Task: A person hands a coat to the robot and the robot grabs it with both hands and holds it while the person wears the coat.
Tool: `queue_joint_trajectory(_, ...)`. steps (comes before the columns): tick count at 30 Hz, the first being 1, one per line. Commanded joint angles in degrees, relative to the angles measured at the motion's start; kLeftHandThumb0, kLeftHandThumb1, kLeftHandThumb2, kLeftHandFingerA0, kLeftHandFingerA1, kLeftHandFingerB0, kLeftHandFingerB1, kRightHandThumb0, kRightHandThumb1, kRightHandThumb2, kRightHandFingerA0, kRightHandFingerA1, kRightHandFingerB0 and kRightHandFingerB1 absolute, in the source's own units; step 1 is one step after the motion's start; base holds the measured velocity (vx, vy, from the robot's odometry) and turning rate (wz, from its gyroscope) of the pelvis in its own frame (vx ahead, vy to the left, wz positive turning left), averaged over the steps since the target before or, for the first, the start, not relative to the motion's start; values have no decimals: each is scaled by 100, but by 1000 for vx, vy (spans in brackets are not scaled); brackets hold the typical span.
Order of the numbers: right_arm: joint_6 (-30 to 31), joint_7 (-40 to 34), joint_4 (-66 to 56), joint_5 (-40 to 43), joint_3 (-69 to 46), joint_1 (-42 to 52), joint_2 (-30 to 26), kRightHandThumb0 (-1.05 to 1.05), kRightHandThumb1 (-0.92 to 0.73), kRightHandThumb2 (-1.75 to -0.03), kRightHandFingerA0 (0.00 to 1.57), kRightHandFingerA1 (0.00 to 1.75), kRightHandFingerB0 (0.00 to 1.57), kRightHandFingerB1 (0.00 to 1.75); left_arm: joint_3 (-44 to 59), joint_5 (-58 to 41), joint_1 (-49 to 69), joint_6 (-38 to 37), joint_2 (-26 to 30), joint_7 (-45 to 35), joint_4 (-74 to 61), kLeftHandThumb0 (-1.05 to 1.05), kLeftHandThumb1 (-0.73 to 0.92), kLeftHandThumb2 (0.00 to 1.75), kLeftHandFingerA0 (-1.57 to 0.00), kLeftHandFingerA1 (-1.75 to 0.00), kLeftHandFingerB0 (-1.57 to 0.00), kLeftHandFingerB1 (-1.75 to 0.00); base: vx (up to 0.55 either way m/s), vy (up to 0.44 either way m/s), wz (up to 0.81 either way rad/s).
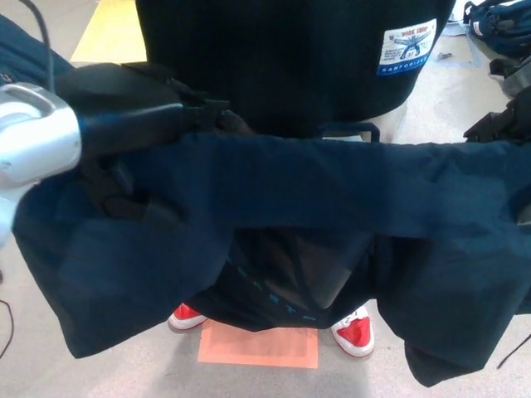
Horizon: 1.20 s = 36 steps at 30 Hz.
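A dark navy coat (332, 195) hangs spread across the head view, its collar edge running left to right with a hang loop (347, 128) at the middle. My left hand (217, 121) is shut on the coat's upper edge just left of centre, its white and black forearm reaching in from the left. At the far right my right hand (503, 124) grips the other end. A person in a black top (282, 58) stands close behind the coat, facing me, in red shoes (355, 332).
An orange floor mark (257, 347) lies between the person's feet. A yellow floor patch (112, 33) is at the top left and a blue bag (502, 18) at the top right. A thin cable (5, 327) lies at the lower left.
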Motion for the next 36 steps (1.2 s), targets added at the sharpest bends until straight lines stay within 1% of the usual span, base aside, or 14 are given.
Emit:
queue_joint_trajectory(1,-455,-405,-168,-178,-219,555,-92,-91,-66,-66,37,38,29,33,-229,270,188,-6,-71,1,60,-97,71,63,-51,-41,-30,-30,0,0,0)
queue_joint_trajectory(2,-756,-921,-310,-339,-376,826,-42,-84,-73,-63,73,48,60,42,-254,312,224,-56,-77,58,97,-97,54,96,-78,-60,-46,-46,0,0,0)
queue_joint_trajectory(4,-1111,-1563,-405,-505,-582,1169,84,-72,-78,-64,102,54,81,49,-323,471,257,-35,-57,82,84,-95,71,62,-92,-78,-79,-49,0,0,0)
queue_joint_trajectory(5,-1442,-2174,-409,-637,-751,1480,233,-53,-92,-70,96,129,87,93,-386,620,298,-65,-39,158,84,-71,57,100,-118,-139,-83,-113,0,0,0)
queue_joint_trajectory(6,-1772,-2849,-421,-851,-878,1794,367,-48,-92,-72,80,169,67,131,-433,755,375,-235,-11,363,125,-56,62,102,-114,-129,-86,-109,0,0,0)
queue_joint_trajectory(7,-1892,-3136,-452,-1008,-902,1918,404,-48,-92,-72,80,169,67,131,-443,809,429,-389,15,524,161,-56,62,102,-114,-129,-86,-109,0,0,0)
queue_joint_trajectory(8,-2094,-3527,-452,-1160,-946,2045,451,-37,-91,-69,84,133,78,86,-429,902,521,-510,21,785,205,-46,84,65,-92,-106,-82,-73,0,0,0)
queue_joint_trajectory(10,-2361,-4238,-466,-1419,-1052,2304,583,-34,-88,-70,81,152,78,91,-364,1025,713,-629,-21,1278,290,-38,70,103,-94,-118,-76,-91,0,0,0)
queue_joint_trajectory(12,-2369,-4546,-486,-1503,-1133,2441,712,-33,-89,-66,79,167,77,84,-276,1028,812,-726,-68,1643,378,-34,82,69,-86,-150,-78,-95,0,0,0)
queue_joint_trajectory(13,-2517,-4827,-414,-1524,-1185,2480,831,-33,-86,-64,78,175,55,150,-191,1115,852,-730,-103,1990,483,-33,83,69,-83,-151,-75,-103,0,0,0)
queue_joint_trajectory(20,-3015,-5640,-220,-1747,-1263,2562,1058,-33,-86,-64,77,173,63,138,91,1133,897,-568,-278,2756,815,-33,84,65,-79,-175,-57,-152,0,0,0)
queue_joint_trajectory(22,-2954,-5763,-189,-1771,-1309,2534,1142,-33,-86,-64,100,101,87,82,178,1149,874,-590,-323,3075,989,-32,81,63,-81,-175,-57,-157,0,0,0)
queue_joint_trajectory(30,-2673,-6690,-11,-1752,-1684,2682,1806,-30,-82,-64,98,148,83,132,570,1250,1057,-504,-824,4661,1457,-42,84,67,-79,-175,-64,-151,0,0,0)
queue_joint_trajectory(36,-2948,-7952,291,-1973,-1967,2785,2213,-32,-84,-68,101,147,89,122,863,1373,1131,-581,-1006,5887,1903,-40,83,72,-87,-166,-73,-145,0,0,0)
